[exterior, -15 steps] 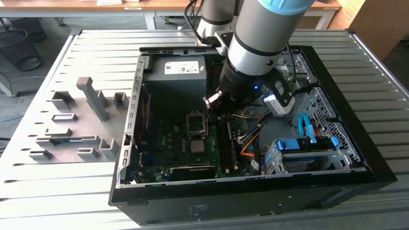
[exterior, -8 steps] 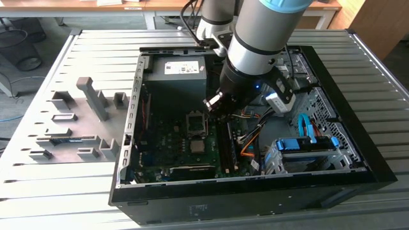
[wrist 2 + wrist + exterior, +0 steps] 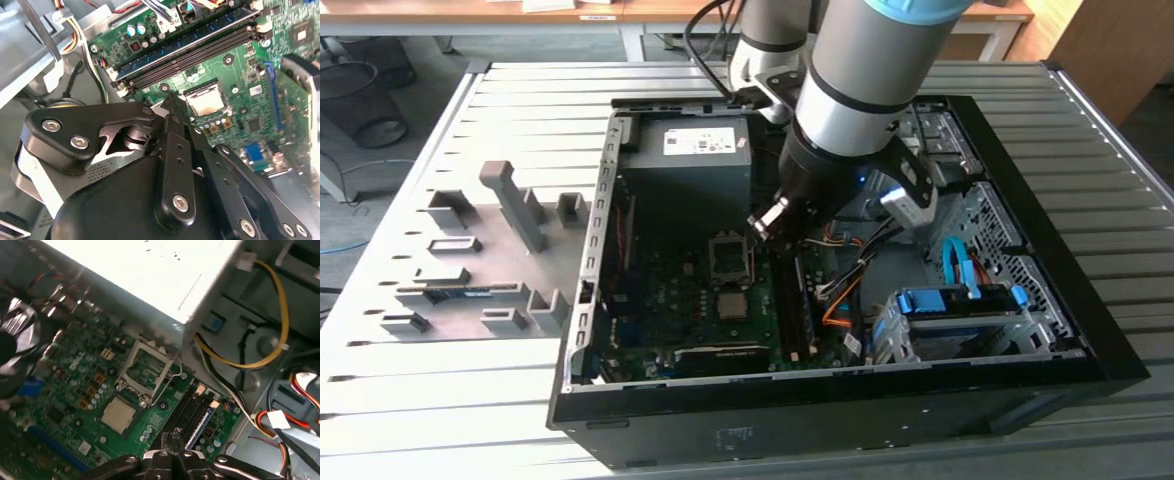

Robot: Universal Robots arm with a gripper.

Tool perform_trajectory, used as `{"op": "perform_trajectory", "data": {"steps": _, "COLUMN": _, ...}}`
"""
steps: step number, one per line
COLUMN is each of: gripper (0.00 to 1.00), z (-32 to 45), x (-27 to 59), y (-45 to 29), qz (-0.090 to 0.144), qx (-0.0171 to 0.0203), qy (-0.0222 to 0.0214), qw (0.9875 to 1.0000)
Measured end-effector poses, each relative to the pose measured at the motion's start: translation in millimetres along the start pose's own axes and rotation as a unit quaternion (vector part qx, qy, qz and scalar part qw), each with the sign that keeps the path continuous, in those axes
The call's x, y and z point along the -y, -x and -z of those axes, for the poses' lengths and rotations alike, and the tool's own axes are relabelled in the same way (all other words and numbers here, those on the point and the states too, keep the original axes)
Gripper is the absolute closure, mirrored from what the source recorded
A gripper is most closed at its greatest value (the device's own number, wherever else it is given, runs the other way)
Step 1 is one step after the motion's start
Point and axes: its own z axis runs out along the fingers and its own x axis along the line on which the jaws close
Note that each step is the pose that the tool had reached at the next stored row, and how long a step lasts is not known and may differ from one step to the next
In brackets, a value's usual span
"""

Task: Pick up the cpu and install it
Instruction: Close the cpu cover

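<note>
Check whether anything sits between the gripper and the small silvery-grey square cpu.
Nothing visible does. The gripper hangs over the black memory slots beside the small silvery-grey square cpu, which lies bare on the green motherboard; the metal socket frame stands open beside it.

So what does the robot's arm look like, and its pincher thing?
The arm is a fat, round, silvery-grey tube with a light blue ring and a black band, and it turns black lower down. The gripper is black too. It is built from flat jointed bars dotted with shiny silver screws, and it narrows to a thin tip.
</note>
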Motion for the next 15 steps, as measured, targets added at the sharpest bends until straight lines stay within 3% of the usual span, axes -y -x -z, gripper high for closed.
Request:
{"op": "perform_trajectory", "data": {"steps": 4, "gripper": 0.90, "z": -0.2, "x": 0.0, "y": 0.0, "qz": 0.036, "qx": -0.0043, "qy": -0.0030, "qw": 0.9993}}
{"op": "perform_trajectory", "data": {"steps": 8, "gripper": 0.90, "z": -0.5, "x": 0.1, "y": 0.1, "qz": 0.072, "qx": -0.0084, "qy": -0.0060, "qw": 0.9974}}
{"op": "perform_trajectory", "data": {"steps": 12, "gripper": 0.90, "z": -0.8, "x": 0.1, "y": 0.1, "qz": 0.108, "qx": -0.0127, "qy": -0.0090, "qw": 0.9941}}
{"op": "perform_trajectory", "data": {"steps": 15, "gripper": 0.90, "z": -1.0, "x": 0.2, "y": 0.1, "qz": 0.135, "qx": -0.0158, "qy": -0.0112, "qw": 0.9907}}
